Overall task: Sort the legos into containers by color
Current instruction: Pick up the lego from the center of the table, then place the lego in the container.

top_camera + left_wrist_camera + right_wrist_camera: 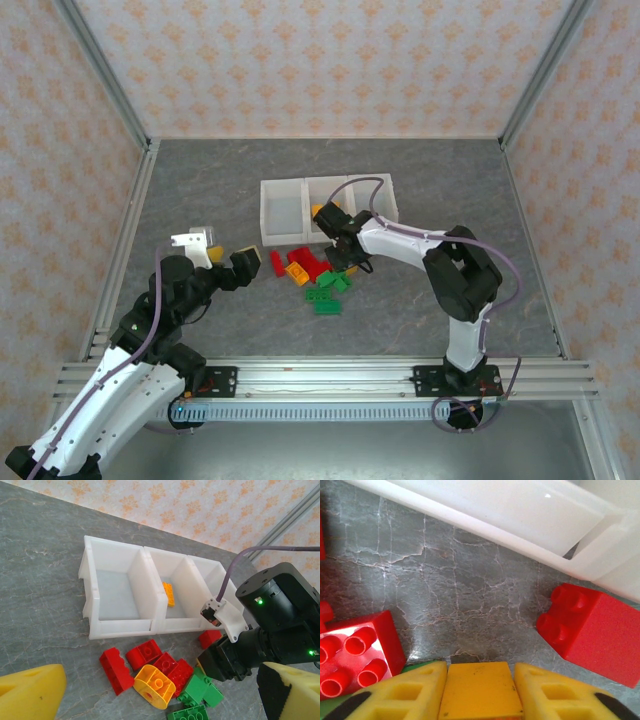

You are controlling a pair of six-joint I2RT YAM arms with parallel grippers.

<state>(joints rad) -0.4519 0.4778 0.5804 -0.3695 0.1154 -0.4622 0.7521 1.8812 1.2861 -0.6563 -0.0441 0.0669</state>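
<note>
The containers (264, 212) are three joined white bins at mid-table; the middle bin holds one orange-yellow brick (169, 594). In front of them lies a pile of legos (315, 275): red bricks (112, 670), a yellow rounded piece (155, 686) and green bricks (200, 690). My right gripper (345, 262) is down at the pile's right side, shut on an orange-yellow brick (479, 680) that sits between its yellow fingers (405, 695). My left gripper (232, 262) hangs open just left of the pile, its pads (30, 692) wide apart and holding nothing.
A red brick (597, 635) lies just right of the right gripper, near the bin's front wall (510, 510). Another red brick (355, 650) lies to its left. Metal frame rails and patterned walls enclose the grey table (200, 200).
</note>
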